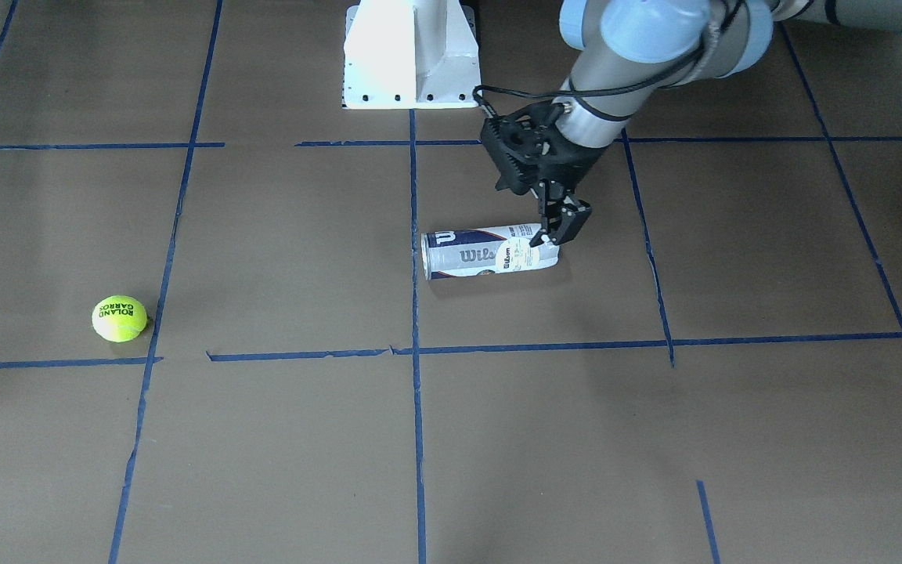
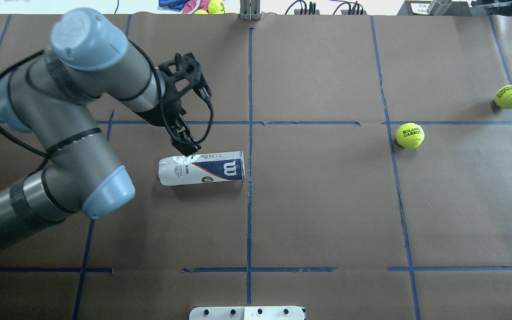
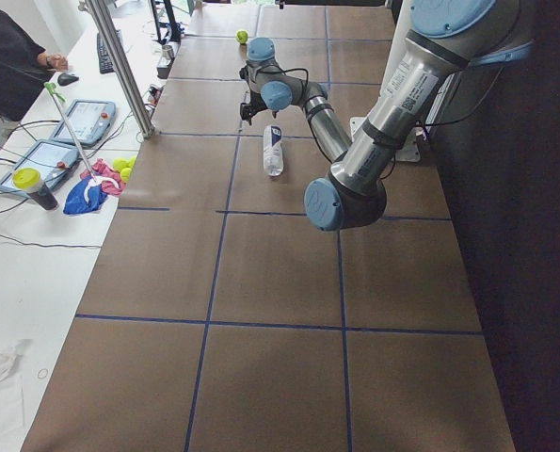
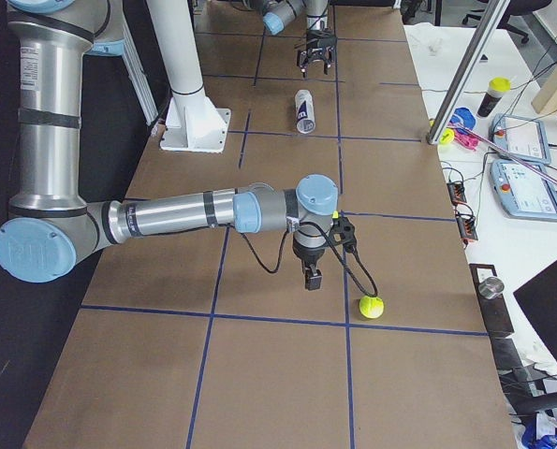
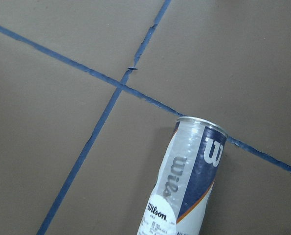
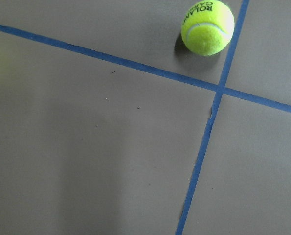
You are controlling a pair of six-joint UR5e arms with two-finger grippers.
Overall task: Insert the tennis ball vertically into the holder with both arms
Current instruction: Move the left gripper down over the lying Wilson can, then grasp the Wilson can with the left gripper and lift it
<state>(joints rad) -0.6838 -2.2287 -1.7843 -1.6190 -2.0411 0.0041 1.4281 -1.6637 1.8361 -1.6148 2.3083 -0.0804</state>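
Altogether two arms, one can and two balls show on the table (image 2: 327, 200), which is covered in matt brown paper and ruled into squares by blue tape (image 2: 249, 213). The can (image 2: 202, 168) is a clear plastic cylinder with a glossy navy and white label, a white "W" and a small round emblem. It lies on its side near the middle, its silver-rimmed end touching a tape line and its clear end pointing toward the robot's left. The left arm (image 2: 74, 133), smooth grey tube with light-blue caps and looped black cable, reaches over it. The black left gripper (image 1: 561, 232) hangs above the clear end with its two fingers wide apart and nothing between them; the side views show it raised off the can. The ball (image 2: 410, 135) is a fuzzy neon yellow-green sphere with black lettering. It sits well apart from the can on the robot's right, just beside a crossing of tape. A second ball (image 2: 510, 96) of the same kind lies farther out toward the right edge. The right arm (image 4: 175, 213) stretches well above the paper, and the right gripper (image 4: 310, 278) points down near the ball, not touching it. Only the right-hand side camera shows that gripper, so I cannot tell how wide its fingers stand. A white metal base (image 1: 412, 55) stands bolted at the robot's edge.
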